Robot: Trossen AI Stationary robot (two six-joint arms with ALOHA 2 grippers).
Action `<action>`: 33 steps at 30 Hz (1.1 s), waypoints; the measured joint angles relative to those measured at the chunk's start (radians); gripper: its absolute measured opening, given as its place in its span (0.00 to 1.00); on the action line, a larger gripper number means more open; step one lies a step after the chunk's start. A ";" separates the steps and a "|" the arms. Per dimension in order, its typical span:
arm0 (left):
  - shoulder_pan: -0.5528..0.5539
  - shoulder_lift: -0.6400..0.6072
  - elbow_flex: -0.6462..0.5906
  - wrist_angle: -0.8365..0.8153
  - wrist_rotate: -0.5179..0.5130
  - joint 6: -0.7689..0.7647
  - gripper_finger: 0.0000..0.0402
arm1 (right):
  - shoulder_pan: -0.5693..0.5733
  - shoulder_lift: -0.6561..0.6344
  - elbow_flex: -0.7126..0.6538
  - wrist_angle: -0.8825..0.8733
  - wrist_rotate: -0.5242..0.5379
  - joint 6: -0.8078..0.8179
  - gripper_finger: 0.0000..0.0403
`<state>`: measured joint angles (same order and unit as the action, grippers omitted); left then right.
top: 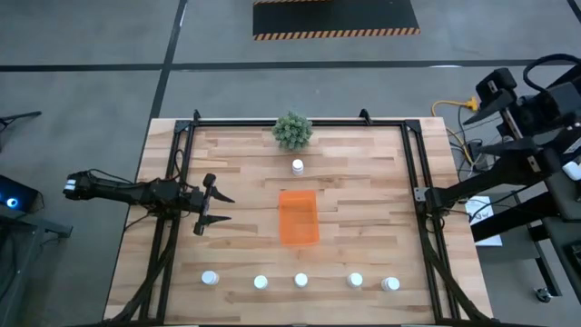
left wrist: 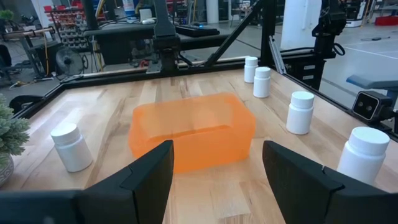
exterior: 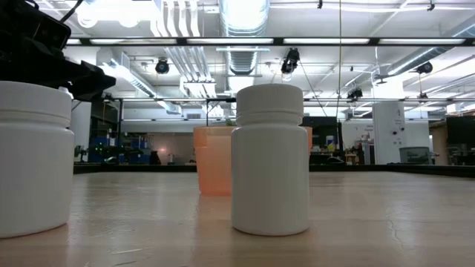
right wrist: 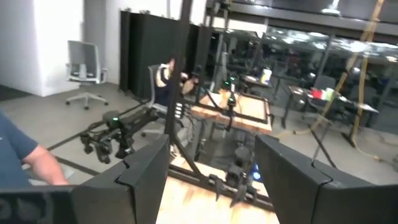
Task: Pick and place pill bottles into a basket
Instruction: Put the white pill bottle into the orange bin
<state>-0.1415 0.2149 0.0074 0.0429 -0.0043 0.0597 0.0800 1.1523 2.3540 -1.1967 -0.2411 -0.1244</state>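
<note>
Pale planked wood table (top: 363, 182); translucent orange plastic basket (top: 298, 217); smooth matt white plastic pill bottles (top: 300, 281); black metal frame (top: 413, 173).

High overhead; low tabletop-level; both see basket (top: 299, 217), bottles.

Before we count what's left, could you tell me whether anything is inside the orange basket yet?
From above, the basket shows only its orange floor, no bottle. Six pill bottles stand outside on the table. Its translucent walls reveal nothing inside from the left wrist view either.
</note>
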 joint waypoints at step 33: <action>0.000 0.000 0.000 0.001 0.001 0.000 0.57 | 0.079 0.222 -0.012 -0.374 -0.056 0.312 0.56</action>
<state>-0.1415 0.2153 0.0076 0.0440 -0.0036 0.0594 0.1588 1.3741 2.3421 -1.5712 -0.2966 0.1872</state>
